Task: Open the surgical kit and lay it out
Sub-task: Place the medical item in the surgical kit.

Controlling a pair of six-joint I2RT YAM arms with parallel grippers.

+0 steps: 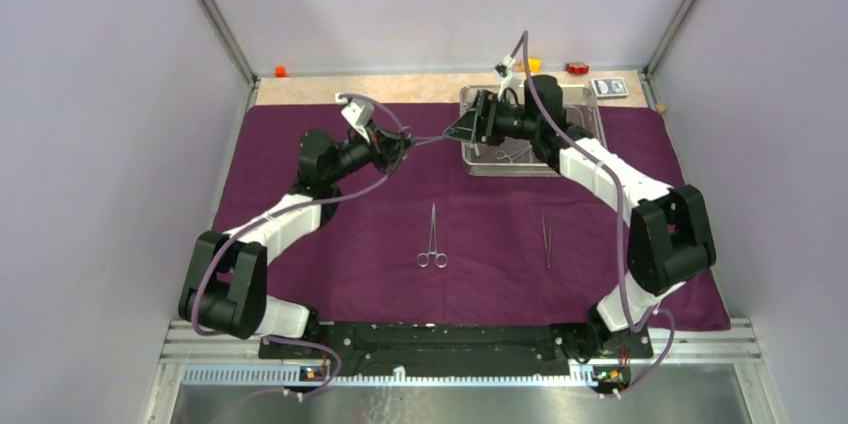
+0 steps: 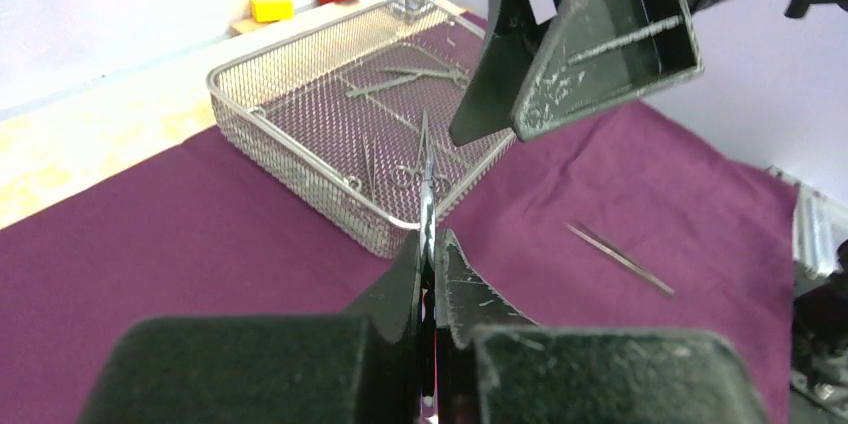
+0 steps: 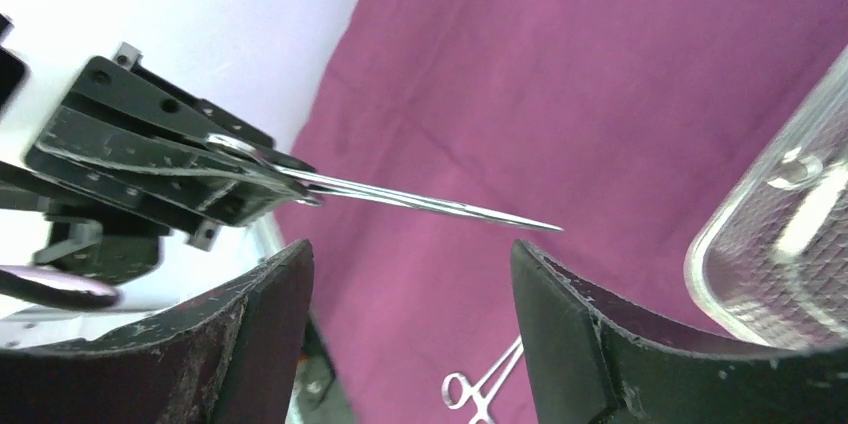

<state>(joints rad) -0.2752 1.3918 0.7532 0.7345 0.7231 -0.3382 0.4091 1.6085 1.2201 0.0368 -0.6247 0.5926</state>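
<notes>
Clamp [image 3: 430,204] pinched in left gripper [image 2: 428,244], beside tray [image 2: 290,169] left edge; right gripper [image 3: 410,252] wide, empty; card packet [image 1: 610,87] print unreadable

The 2 arms bend inward toward the upper centre. The left gripper [image 1: 400,145] is pressed together on a steel tool [image 3: 430,202]. The right gripper [image 1: 461,130] faces it, fingers spread.

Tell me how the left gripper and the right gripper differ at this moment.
The left gripper is shut on a slim steel instrument; the right gripper is open and holds nothing. The left gripper hangs over the purple cloth; the right gripper is at the left edge of the mesh tray. Shared: they face each other, with the instrument's tip near the right gripper's fingers.
</notes>
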